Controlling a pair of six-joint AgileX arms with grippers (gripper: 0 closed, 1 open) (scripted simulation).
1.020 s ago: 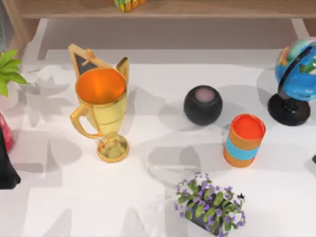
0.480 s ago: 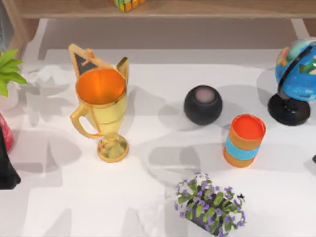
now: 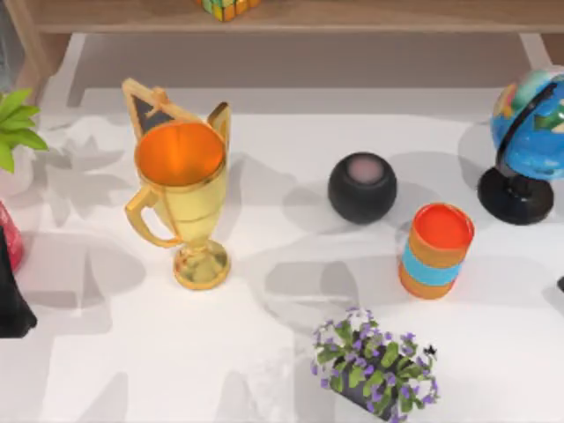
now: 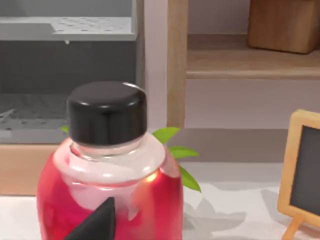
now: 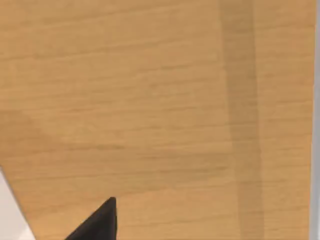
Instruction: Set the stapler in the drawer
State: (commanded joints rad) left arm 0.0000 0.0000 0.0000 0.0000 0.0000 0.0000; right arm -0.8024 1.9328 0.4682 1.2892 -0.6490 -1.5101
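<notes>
The stapler is out of view. In the left wrist view a grey compartment (image 4: 65,55) sits behind a red bottle; I cannot tell whether it is the drawer. My left arm (image 3: 11,300) is at the table's left edge, and a dark part of its gripper (image 4: 97,222) hangs close in front of the bottle. My right arm (image 3: 560,284) barely shows at the right edge. Its gripper (image 5: 97,222) faces a wooden panel (image 5: 160,100) at close range.
On the white table stand a gold trophy (image 3: 181,198), a black round speaker (image 3: 362,187), an orange and blue cup (image 3: 435,250), a globe (image 3: 529,132), a flower pot (image 3: 374,366), a small chalkboard (image 3: 154,106) and a red bottle (image 4: 107,170). A wooden shelf (image 3: 291,16) runs along the back.
</notes>
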